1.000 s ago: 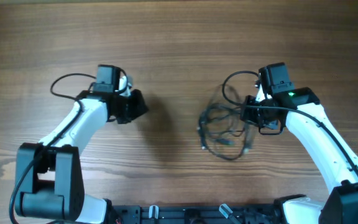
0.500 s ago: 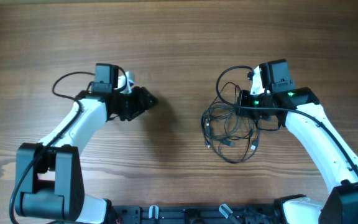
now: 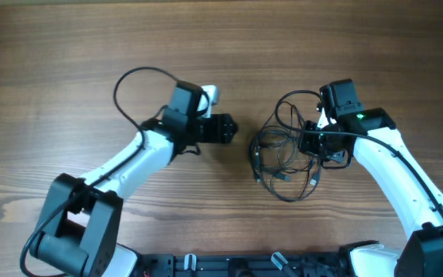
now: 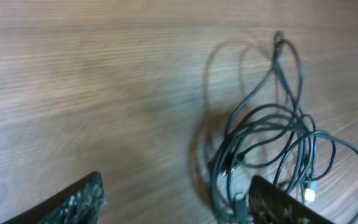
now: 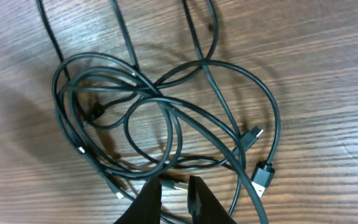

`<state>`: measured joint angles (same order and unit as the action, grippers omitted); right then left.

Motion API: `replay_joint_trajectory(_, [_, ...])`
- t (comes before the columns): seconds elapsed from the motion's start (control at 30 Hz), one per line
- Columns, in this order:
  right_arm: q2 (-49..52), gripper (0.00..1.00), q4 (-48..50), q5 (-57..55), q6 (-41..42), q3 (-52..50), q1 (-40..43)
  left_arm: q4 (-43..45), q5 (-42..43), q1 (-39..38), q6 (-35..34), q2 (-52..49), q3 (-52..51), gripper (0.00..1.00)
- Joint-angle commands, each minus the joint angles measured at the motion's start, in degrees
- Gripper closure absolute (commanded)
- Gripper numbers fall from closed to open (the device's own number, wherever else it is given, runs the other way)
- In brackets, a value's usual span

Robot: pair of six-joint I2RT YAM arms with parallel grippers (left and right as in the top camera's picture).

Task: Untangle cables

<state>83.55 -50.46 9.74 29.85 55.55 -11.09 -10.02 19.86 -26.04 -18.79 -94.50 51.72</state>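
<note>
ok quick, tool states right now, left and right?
Left tool: open, holding nothing.
Right tool: slightly open, holding nothing.

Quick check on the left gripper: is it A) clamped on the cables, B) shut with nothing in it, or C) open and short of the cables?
C: the left gripper has its fingers wide apart in the wrist view, and from overhead it sits beside the cables with a strip of table between.
</note>
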Motion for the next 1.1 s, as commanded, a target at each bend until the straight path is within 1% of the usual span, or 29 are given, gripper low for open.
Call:
replay_joint_trajectory(0.0, [-0.5, 0.82, -0.8, -2.2, 3.6, 0.2, 0.0, 3.7, -8.0, -3.8, 3.9, -1.3, 0.1, 0.21])
replay_joint_trajectory(0.1, [-0.5, 0.81, -1.5, -2.1, 3.6, 0.5, 0.1, 6.0, -8.7, -5.5, 5.2, -2.6, 0.1, 0.20])
replay_joint_trajectory(0.17, [-0.6, 0.77, -2.6, -2.1, 3.6, 1.2, 0.5, 7.5, -8.9, -6.5, 5.2, -3.4, 0.1, 0.22])
replay_joint_trajectory(0.2, [-0.7, 0.76, -3.3, -2.1, 3.6, 1.9, 0.8, 8.5, -8.9, -7.0, 5.2, -4.0, 0.1, 0.25])
replay_joint_trajectory(0.27, [-1.1, 0.75, -4.5, -2.0, 3.6, 3.3, 1.5, 10.4, -8.9, -8.0, 5.1, -5.2, 0.1, 0.28])
replay_joint_trajectory(0.37, [-2.6, 0.74, -6.0, -2.0, 3.5, 5.6, 2.5, 12.5, -8.8, -9.5, 5.1, -7.0, 0.1, 0.28])
replay_joint_trajectory(0.47, [-4.6, 0.71, -6.3, -1.9, 3.5, 6.7, 2.7, 13.9, -8.8, -11.1, 5.1, -8.6, 0.1, 0.28])
replay_joint_trajectory(0.53, [-5.9, 0.67, -6.2, -1.5, 3.5, 6.7, 2.7, 14.6, -8.8, -12.5, 5.1, -9.7, 0.1, 0.28])
replay_joint_trajectory(0.7, [-6.7, 0.67, -6.2, 0.5, 3.1, 6.7, 2.7, 14.6, -8.9, -14.3, 5.1, -11.4, 0.1, 0.29])
replay_joint_trajectory(0.83, [-6.7, 0.67, -6.3, 1.3, 3.1, 6.7, 2.7, 14.5, -8.9, -14.6, 5.1, -11.9, 0.1, 0.36])
replay_joint_trajectory(0.93, [-6.7, 0.67, -6.5, 1.6, 3.1, 6.7, 2.7, 13.8, -8.9, -14.6, 5.1, -12.2, 0.1, 0.36])
replay_joint_trajectory(1.0, [-6.7, 0.67, -6.6, 2.1, 3.1, 6.7, 2.7, 13.6, -8.9, -14.6, 5.1, -12.4, 0.1, 0.32])
replay_joint_trajectory(1.07, [-6.7, 0.67, -6.6, 2.2, 3.1, 6.7, 2.7, 13.7, -8.9, -14.6, 5.0, -12.4, 0.1, 0.33])
